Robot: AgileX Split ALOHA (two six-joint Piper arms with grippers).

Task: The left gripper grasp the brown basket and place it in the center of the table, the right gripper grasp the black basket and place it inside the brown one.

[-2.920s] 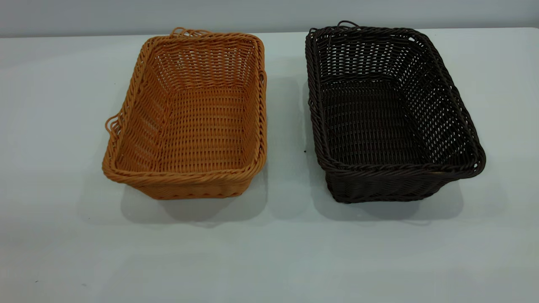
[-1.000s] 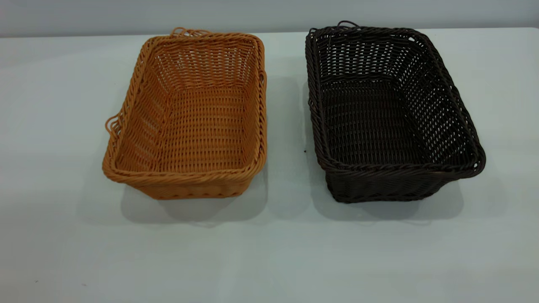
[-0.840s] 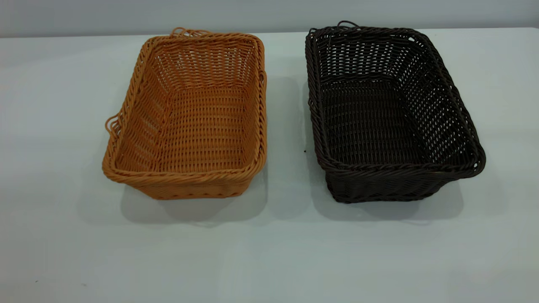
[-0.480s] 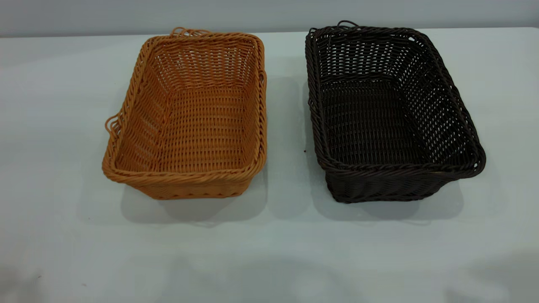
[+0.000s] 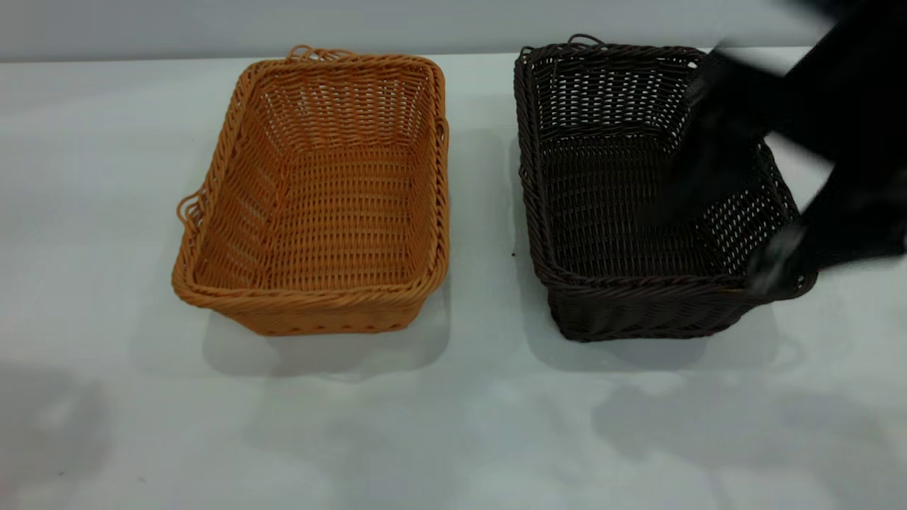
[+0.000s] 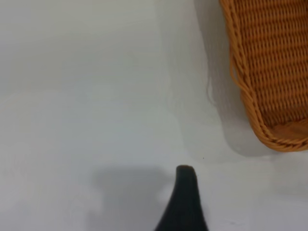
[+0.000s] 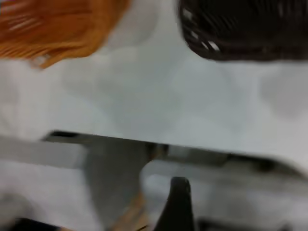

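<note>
The brown basket (image 5: 319, 205) stands on the white table (image 5: 106, 212) left of centre, and the black basket (image 5: 623, 205) stands beside it to the right, a narrow gap between them. Both are empty. My right gripper (image 5: 723, 177) is a blurred black shape reaching in from the upper right over the black basket's right half; its wrist view shows one finger (image 7: 179, 202) with nothing beside it. My left gripper (image 6: 238, 192) is outside the exterior view. One of its fingers (image 6: 185, 192) hovers over bare table near a corner of the brown basket (image 6: 269, 72). It holds nothing.
The right wrist view shows the table's edge (image 7: 144, 144) with both baskets beyond it. Shadows of the arms lie on the table's front part (image 5: 673, 425).
The right arm has swung into view from the upper right and now hangs over the black basket. New shadows fall on the front of the table. Neither basket has moved.
</note>
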